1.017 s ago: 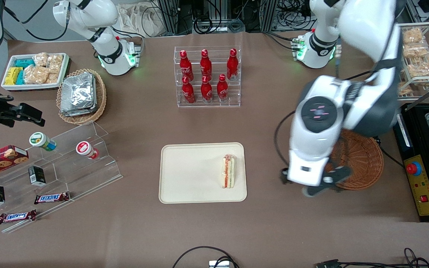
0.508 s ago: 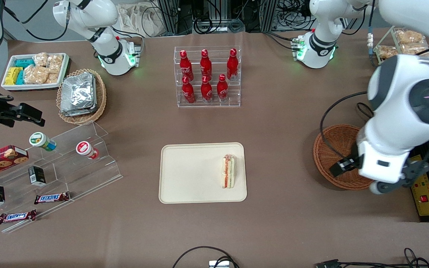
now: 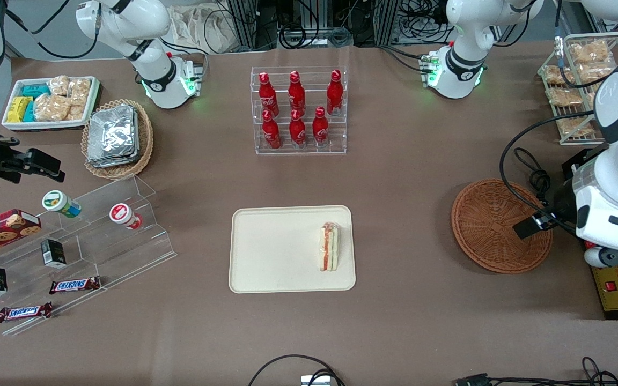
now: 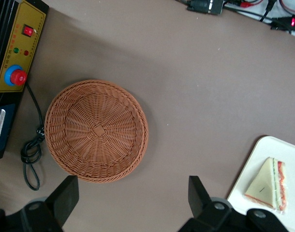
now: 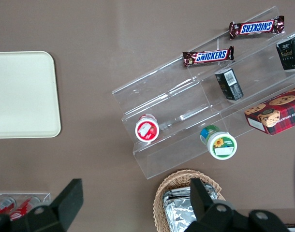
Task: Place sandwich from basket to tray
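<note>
While the small wrapped triangle sandwich (image 3: 329,247) lies on the big cream tray (image 3: 271,252), the end effector (image 4: 130,195) hangs wide and empty near the round brown wicker basket (image 4: 96,130).

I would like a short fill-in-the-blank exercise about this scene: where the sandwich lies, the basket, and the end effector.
1. The sandwich lies on the ____.
2. The reddish-brown basket holds ____.
3. The left arm's end effector has its fingers ____, holding nothing.
4. The acrylic rack holds ____ red bottles.

Missing words: tray; nothing; open; six
</note>
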Robot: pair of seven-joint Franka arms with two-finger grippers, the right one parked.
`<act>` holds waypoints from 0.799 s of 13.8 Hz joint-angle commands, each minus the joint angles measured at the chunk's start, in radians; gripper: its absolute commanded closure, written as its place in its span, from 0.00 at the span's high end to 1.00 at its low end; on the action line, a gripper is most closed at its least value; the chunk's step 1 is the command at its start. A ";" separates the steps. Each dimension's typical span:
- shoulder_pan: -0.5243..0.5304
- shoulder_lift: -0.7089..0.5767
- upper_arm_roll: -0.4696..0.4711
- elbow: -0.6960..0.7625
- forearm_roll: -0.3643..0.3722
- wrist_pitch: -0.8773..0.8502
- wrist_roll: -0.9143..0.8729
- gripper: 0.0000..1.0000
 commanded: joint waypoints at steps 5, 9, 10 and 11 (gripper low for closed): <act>0.009 -0.237 0.142 -0.274 -0.142 0.070 0.245 1.00; 0.031 -0.364 0.157 -0.391 -0.142 0.070 0.382 1.00; 0.032 -0.397 0.158 -0.417 -0.142 0.070 0.415 1.00; 0.032 -0.427 0.158 -0.439 -0.142 0.069 0.440 1.00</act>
